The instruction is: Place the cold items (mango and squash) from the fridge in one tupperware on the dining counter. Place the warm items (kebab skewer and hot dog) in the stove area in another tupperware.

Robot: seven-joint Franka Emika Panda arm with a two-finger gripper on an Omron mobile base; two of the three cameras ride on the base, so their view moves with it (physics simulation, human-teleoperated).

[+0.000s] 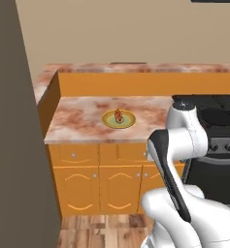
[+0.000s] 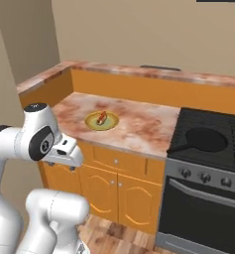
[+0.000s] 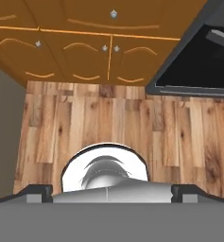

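One hot dog (image 1: 118, 116) is seen on one yellow plate (image 1: 108, 122), mid-table (image 1: 82, 121), left of the stove (image 2: 208, 141). One black pan (image 2: 205, 139) is noted. Fingers (image 3: 111, 193) are spread open, tips cropped.

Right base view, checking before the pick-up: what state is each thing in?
hot dog: lying on the yellow plate, untouched.
Yellow plate: flat on the counter left of the stove.
Pan: sitting on the stove.
Cabinet doors: closed.
Oven door: closed.
pincer: open, empty, facing the floor.
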